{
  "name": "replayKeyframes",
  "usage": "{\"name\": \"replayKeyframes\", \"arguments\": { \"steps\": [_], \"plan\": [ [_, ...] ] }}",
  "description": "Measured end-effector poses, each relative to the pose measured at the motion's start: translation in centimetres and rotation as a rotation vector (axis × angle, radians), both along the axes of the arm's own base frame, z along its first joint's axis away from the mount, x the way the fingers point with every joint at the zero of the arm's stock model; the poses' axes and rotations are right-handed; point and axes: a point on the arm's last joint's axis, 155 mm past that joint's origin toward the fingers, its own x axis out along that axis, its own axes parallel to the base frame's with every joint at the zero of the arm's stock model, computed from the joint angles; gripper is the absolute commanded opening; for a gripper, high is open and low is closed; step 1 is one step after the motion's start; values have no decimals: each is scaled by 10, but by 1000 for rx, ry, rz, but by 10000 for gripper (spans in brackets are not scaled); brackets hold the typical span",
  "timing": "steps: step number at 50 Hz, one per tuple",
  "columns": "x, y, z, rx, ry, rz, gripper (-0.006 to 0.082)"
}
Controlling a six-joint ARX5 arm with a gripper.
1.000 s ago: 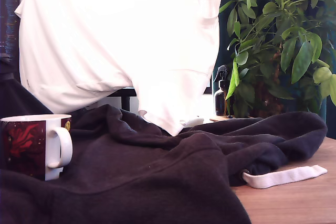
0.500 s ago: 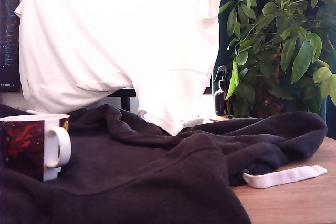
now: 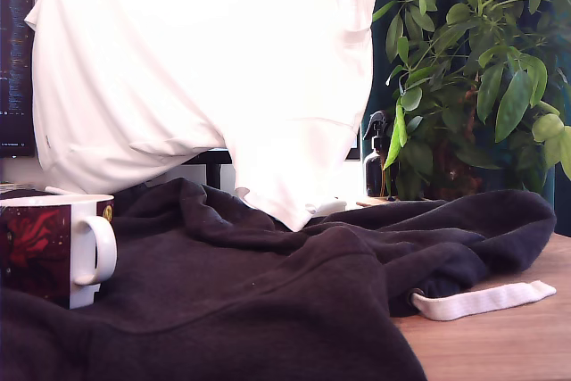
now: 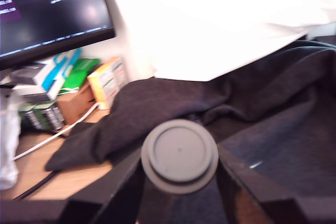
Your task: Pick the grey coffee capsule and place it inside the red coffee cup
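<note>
Grey and light, the rigid coffee capsule point(image 4: 179, 156) is sitting clamped by its sides in the gripper point(image 4: 179, 182), needing gentle release into the red coffee cup point(image 3: 55, 248).

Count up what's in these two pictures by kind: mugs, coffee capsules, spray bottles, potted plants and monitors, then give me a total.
Mugs: 1, the red coffee cup
Coffee capsules: 1, the grey coffee capsule, between the gripper fingers
Spray bottles: 1, the dark spray bottle
Potted plants: 1, the green plant
Monitors: 1, the monitor
Total: 5
</note>
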Motion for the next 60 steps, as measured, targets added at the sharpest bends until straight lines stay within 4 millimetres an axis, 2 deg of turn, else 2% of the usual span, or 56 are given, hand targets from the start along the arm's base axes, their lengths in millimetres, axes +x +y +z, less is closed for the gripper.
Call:
{"name": "replayKeyframes", "arguments": {
  "steps": [4, 9, 14, 22, 26, 30, 36, 48, 52, 60],
  "plan": [
    [1, -8, -1, -40, 9, -35, 161],
    [-1, -21, -3, -125, 26, -93, 161],
    [-4, -44, -3, -196, 39, -194, 161],
    [-20, -94, 2, -296, 72, -440, 162],
    [-32, -114, 11, -347, 81, -549, 166],
    [-43, -126, 22, -359, 73, -620, 166],
    [-57, -136, 33, -376, 84, -673, 169],
    [-79, -146, 31, -348, 152, -660, 204],
    [-83, -146, 25, -321, 183, -636, 204],
    [-91, -150, 0, -261, 276, -612, 204]
  ]
}}
